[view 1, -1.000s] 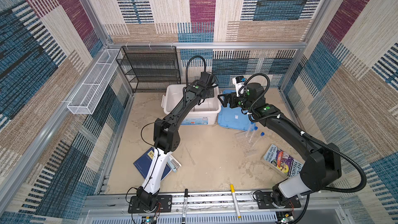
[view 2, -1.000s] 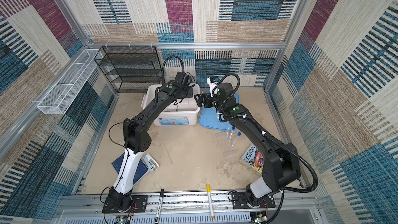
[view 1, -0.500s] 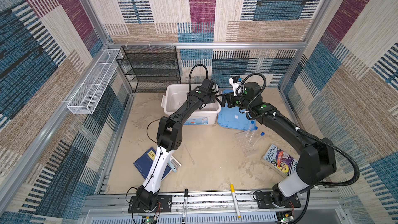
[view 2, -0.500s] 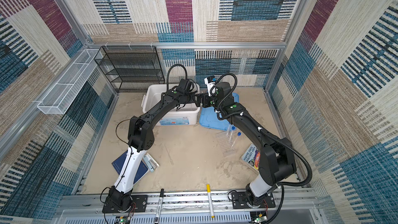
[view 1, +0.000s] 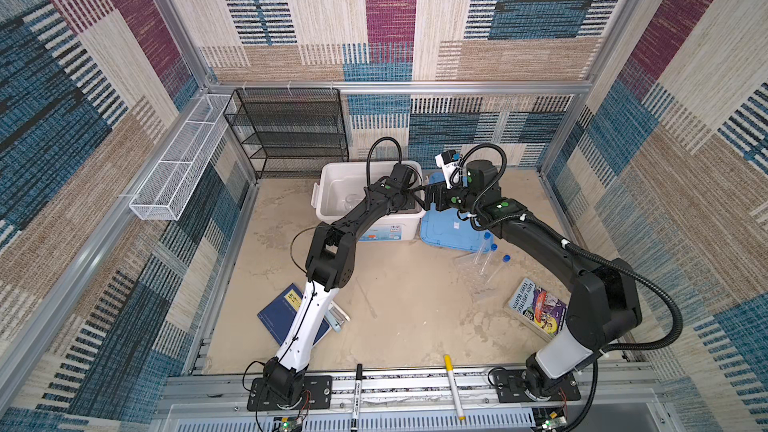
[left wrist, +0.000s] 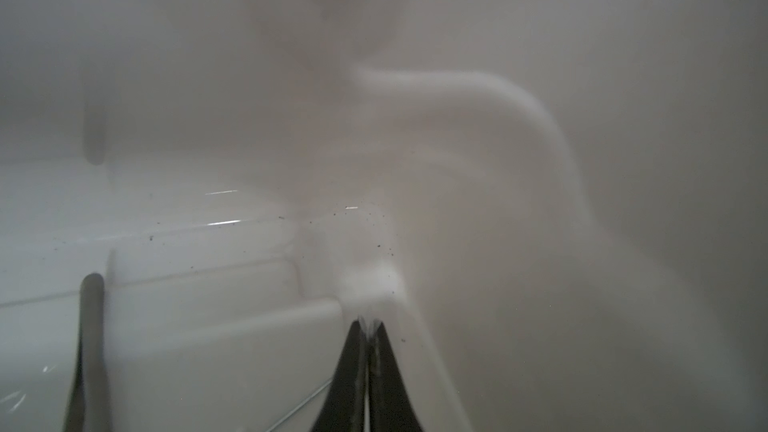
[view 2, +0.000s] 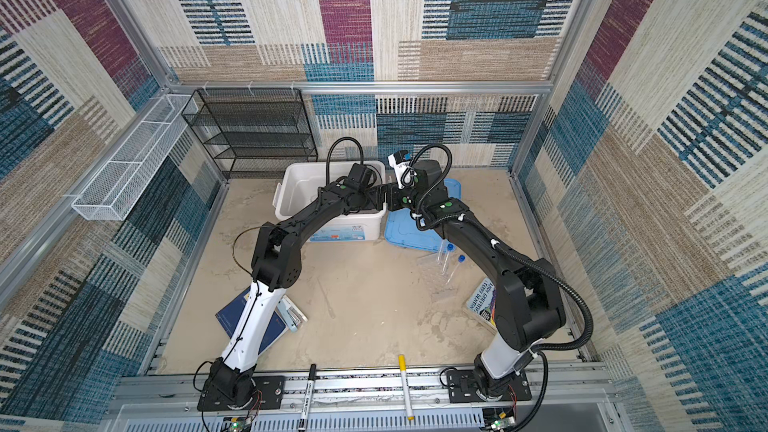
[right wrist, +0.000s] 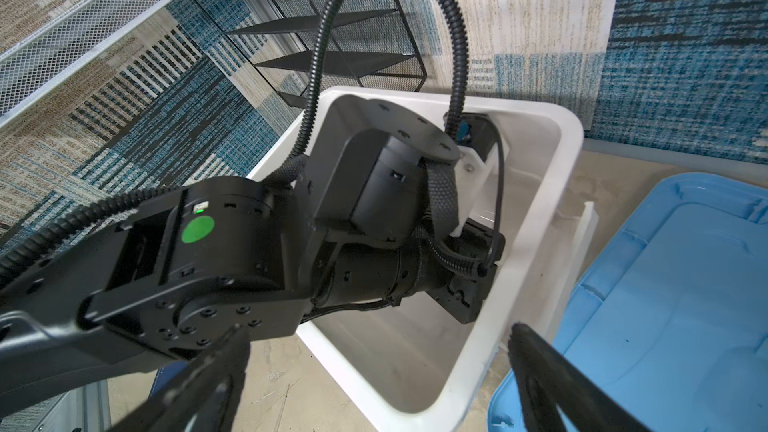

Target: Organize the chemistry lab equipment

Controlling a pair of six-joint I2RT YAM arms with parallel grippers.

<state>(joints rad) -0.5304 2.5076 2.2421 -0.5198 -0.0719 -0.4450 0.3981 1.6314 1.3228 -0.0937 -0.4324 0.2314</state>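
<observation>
Bin (view 1: pixel 328 184): left gripper (left wrist: pixel 368 326) inside, closed | rack (view 1: pixel 467 263): three test tubes (view 1: pixel 489 257)

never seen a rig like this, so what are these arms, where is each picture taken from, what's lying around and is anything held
These are two robot arms ending in pincer grippers, on a sandy beige tabletop. Both top views look down on everything; each wrist view rides on one arm. The left gripper, shut, is inside the white plastic bin; whether it pinches anything is unclear. The right gripper hovers open and empty at that bin's edge, by the light blue plastic lid. Lying out: three clear blue-capped test tubes, a dark blue book, a colourful paperback, a black marker pen and a yellow marker pen.
</observation>
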